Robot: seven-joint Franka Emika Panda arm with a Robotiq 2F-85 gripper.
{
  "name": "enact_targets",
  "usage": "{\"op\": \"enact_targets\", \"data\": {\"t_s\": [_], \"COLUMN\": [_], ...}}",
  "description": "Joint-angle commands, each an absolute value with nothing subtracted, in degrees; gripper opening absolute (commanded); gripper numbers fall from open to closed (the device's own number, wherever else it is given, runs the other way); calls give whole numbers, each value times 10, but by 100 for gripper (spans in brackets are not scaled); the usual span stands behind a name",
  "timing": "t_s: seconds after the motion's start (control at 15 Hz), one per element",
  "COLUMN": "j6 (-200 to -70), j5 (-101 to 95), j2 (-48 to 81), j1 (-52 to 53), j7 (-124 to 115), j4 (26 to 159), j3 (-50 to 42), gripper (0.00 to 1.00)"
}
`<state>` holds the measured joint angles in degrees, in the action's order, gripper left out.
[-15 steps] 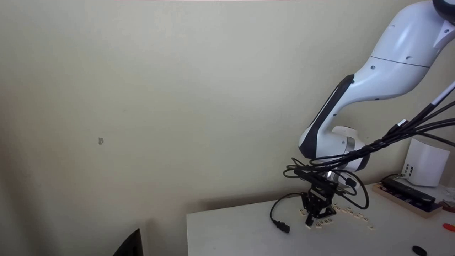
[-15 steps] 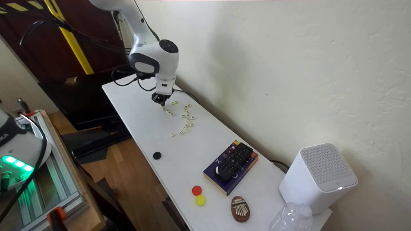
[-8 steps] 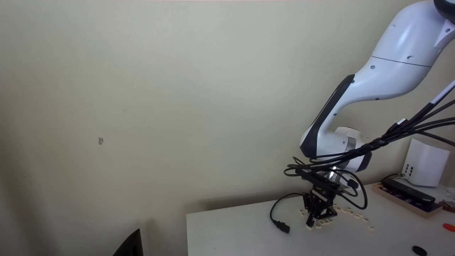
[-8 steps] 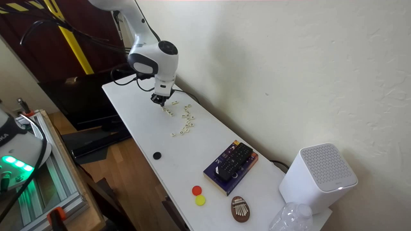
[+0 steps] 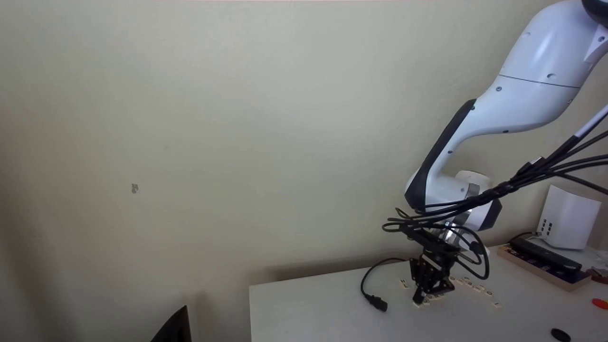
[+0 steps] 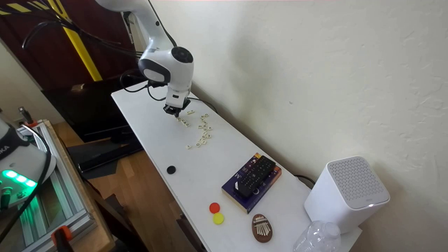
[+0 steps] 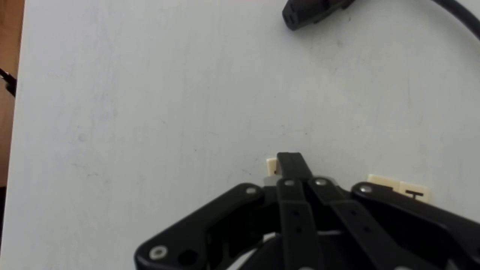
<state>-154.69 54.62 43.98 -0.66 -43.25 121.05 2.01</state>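
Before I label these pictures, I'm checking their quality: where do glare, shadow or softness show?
Wrist view: the tool is dark and slightly soft; in an exterior view, green lights look nearly blown out; in both exterior views, a soft shadow runs along the wall just above the table.

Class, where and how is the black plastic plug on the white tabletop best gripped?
Grip the plug mid-body, probably, across its long sides, coming from above: it lies on the tabletop, longer than wide, and its thin black cable trails from one end.
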Motion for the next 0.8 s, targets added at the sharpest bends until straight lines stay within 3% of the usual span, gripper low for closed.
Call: {"op": "enact_targets", "data": {"t_s": [0.0, 0.73], "j6": [-1558, -1556], "j5": [573, 568], "j2": [448, 445], "j1": [-3, 5], "j7": [-422, -424], "j4": [1223, 1223], "j3": [11, 0], "gripper": [0, 0]}}
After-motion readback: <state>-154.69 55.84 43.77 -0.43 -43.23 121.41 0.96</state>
